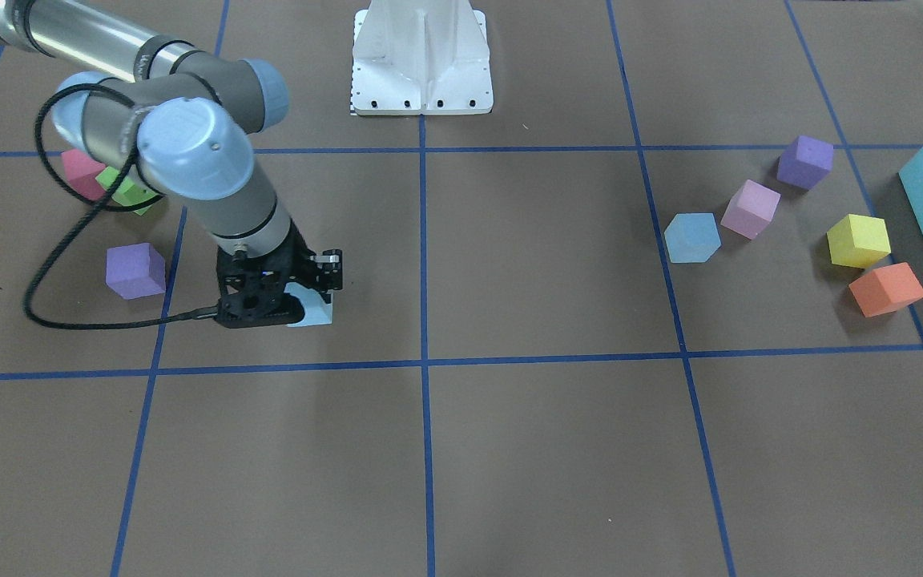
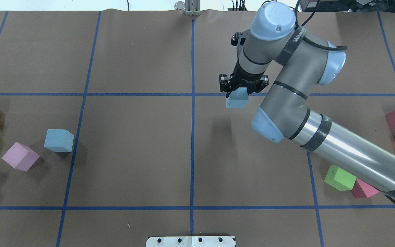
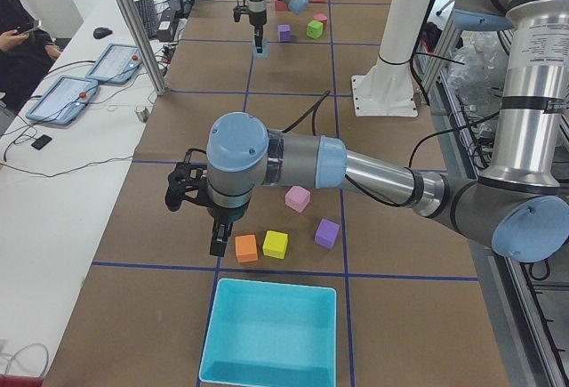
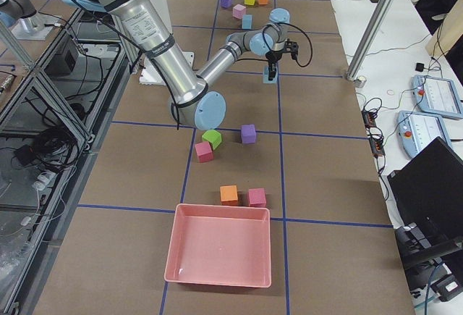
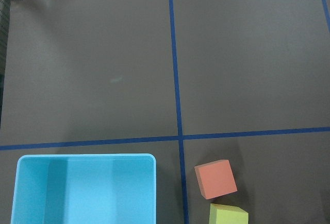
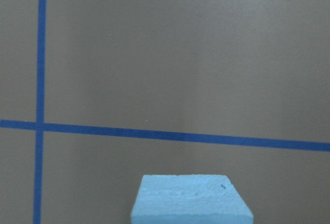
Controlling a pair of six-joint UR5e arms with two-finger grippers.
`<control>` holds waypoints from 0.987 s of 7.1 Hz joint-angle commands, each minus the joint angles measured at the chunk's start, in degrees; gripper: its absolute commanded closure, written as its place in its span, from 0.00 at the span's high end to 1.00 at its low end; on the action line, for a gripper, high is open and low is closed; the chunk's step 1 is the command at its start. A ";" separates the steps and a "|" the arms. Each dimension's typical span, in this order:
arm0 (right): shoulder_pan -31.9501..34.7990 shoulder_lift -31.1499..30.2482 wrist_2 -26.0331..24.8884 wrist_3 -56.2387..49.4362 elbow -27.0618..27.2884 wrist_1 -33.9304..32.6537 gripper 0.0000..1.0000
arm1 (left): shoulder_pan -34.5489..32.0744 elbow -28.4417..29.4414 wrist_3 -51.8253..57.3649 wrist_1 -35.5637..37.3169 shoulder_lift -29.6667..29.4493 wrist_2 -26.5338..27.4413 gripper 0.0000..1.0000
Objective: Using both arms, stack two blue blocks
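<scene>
One blue block [image 2: 237, 101] between right fingers [image 2: 228, 88], second block [image 2: 59, 140] apart

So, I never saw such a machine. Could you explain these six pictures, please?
These are two robot arms at a table, each ending in a two-finger gripper. Four pictures come from fixed cameras: above, in front, and at each table end. Two come from cameras on the wrists. Coloured foam cubes and a turquoise box lie on the table. The right gripper holds one blue block above the table. The other blue block lies apart. The left gripper hangs near the box.
</scene>
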 commanded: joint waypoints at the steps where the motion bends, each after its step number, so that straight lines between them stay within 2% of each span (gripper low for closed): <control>1: -8.28 1.14 -7.66 10.21 -0.56 3.84 0.62 | 0.00 -0.02 0.00 0.06 0.00 0.00 0.98; 3: -12.43 3.06 -11.38 13.75 -2.31 4.14 0.62 | 0.00 -0.11 0.00 0.06 0.00 0.00 0.98; 4: -13.06 6.56 -12.09 14.29 -6.24 4.14 0.62 | 0.00 -0.02 0.00 0.06 0.00 0.00 0.98; 7: -13.59 7.21 -12.71 14.21 -7.69 4.23 0.62 | 0.00 -0.02 0.00 0.06 0.00 0.00 0.98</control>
